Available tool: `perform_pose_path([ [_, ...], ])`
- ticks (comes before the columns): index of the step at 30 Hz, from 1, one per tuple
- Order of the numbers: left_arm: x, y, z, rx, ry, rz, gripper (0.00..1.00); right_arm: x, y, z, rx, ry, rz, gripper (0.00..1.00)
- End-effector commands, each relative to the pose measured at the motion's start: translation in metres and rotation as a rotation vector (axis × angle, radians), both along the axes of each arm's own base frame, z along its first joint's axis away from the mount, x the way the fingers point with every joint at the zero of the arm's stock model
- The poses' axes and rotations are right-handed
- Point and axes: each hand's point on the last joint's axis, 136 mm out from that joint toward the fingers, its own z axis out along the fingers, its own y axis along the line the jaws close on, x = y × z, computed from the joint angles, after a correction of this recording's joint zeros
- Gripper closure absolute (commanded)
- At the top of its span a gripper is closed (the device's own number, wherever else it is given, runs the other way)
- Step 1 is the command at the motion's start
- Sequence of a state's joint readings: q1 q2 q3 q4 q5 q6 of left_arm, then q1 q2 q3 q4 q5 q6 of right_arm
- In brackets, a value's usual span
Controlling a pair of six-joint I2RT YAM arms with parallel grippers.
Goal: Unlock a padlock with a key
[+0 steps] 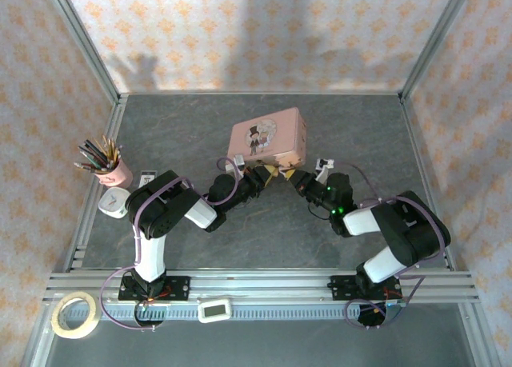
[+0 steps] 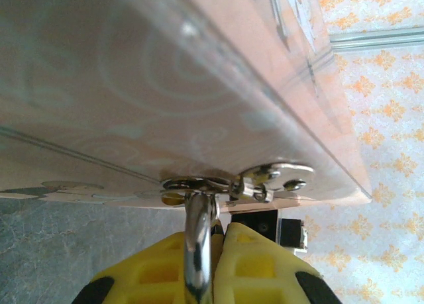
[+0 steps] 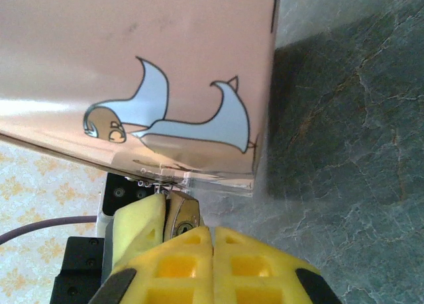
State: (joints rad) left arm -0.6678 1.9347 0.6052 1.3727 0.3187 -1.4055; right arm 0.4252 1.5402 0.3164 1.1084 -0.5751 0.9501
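- Two grippers meet just beside the near side of the pink tin point(image 1: 268, 139) in the top view. The left gripper point(image 1: 258, 176) is toward the tin's left and the right gripper point(image 1: 293, 176) toward its right, tips almost touching. What sits between them is too small for me to make out from up there. A cup of pencils point(image 1: 114, 172) stands well to the tin's left.
- Left wrist: I see my yellow fingers point(image 2: 262, 267) clamped on the brassy body of the padlock point(image 2: 199, 241). The shackle runs up to the metal hasp point(image 2: 268, 178) on the tin's edge.
- Right wrist: my right fingers point(image 3: 258, 271) are pressed together with no gap. I cannot tell whether a key lies between them. Just past their tips, against the tin's lower corner, the padlock's small brassy body shows.
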Motion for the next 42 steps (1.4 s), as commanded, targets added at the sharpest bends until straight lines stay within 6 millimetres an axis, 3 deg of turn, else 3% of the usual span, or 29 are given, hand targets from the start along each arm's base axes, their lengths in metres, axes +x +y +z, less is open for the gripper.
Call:
perform_pose_path([
  [1, -0.003, -0.009, 0.049, -0.097, -0.116, -0.034, 1.0, 0.002, 0.005, 0.017, 0.024, -0.06, 0.01, 1.0],
  [19, -0.009, -0.019, 0.052, -0.056, -0.15, -0.082, 1.0, -0.002, 0.011, 0.026, -0.013, -0.1, 0.043, 1.0],
  [33, -0.033, -0.037, 0.048, -0.014, -0.183, -0.246, 1.0, 0.001, 0.021, 0.021, -0.022, -0.082, 0.084, 1.0],
  [42, -0.022, -0.012, 0.039, 0.016, -0.152, -0.196, 1.0, 0.003, 0.011, 0.01, -0.105, -0.065, 0.044, 1.0],
])
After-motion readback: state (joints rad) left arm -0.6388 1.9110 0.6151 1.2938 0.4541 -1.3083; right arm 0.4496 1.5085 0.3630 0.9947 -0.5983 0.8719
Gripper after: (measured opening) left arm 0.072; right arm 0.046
